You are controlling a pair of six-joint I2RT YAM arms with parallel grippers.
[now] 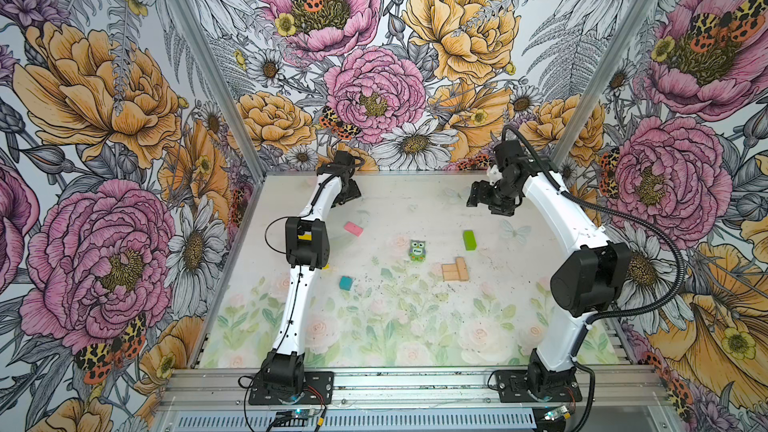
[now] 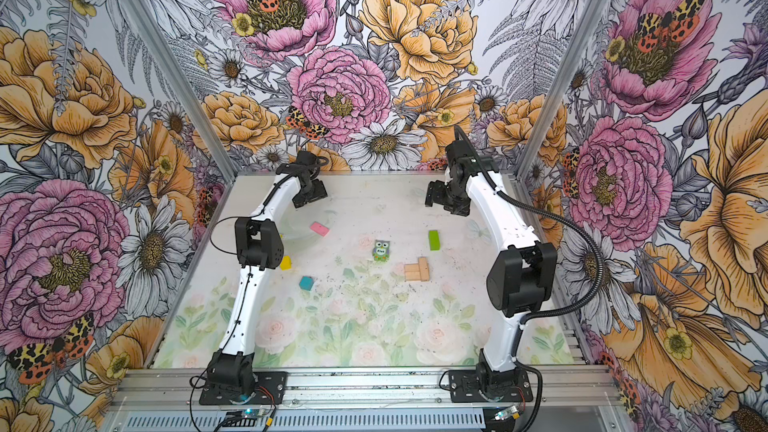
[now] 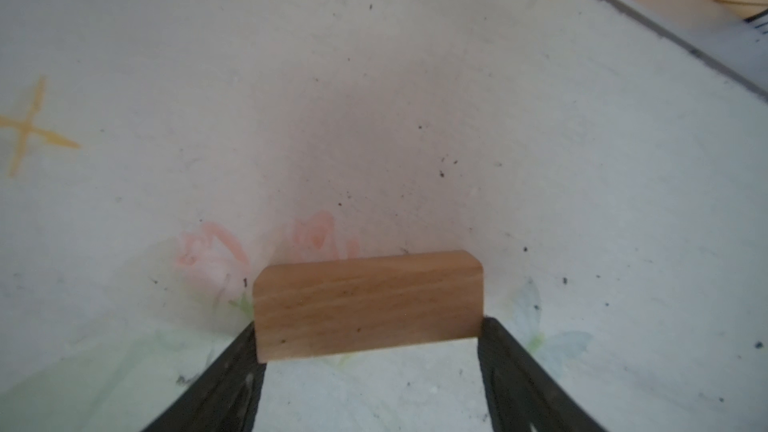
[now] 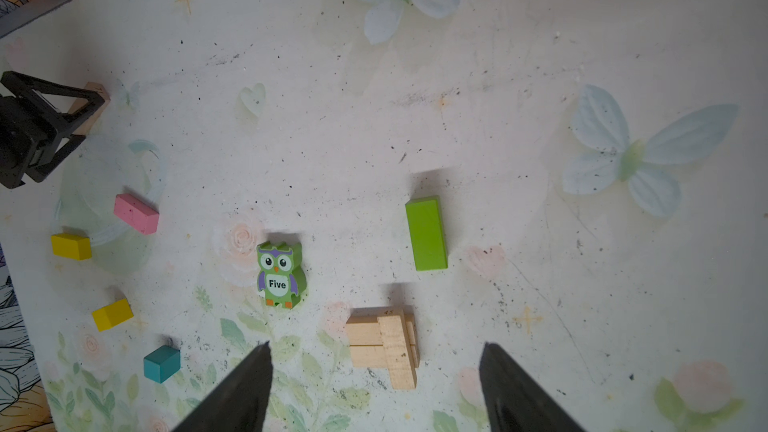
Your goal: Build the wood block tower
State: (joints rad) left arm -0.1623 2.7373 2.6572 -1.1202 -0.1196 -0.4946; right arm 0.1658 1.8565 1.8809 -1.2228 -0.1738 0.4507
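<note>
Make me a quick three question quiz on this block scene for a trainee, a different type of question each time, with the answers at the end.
1. True or false: the lime-green bar lies apart from the tan stack.
2. What sits between the jaws of the left gripper? A: a pink bar. B: a tan bar. C: a teal cube.
3. How many yellow cubes show in the right wrist view?
Key: 1 true; 2 B; 3 two.

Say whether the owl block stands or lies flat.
Lying flat: the owl block shows its printed face upward in both top views.
</note>
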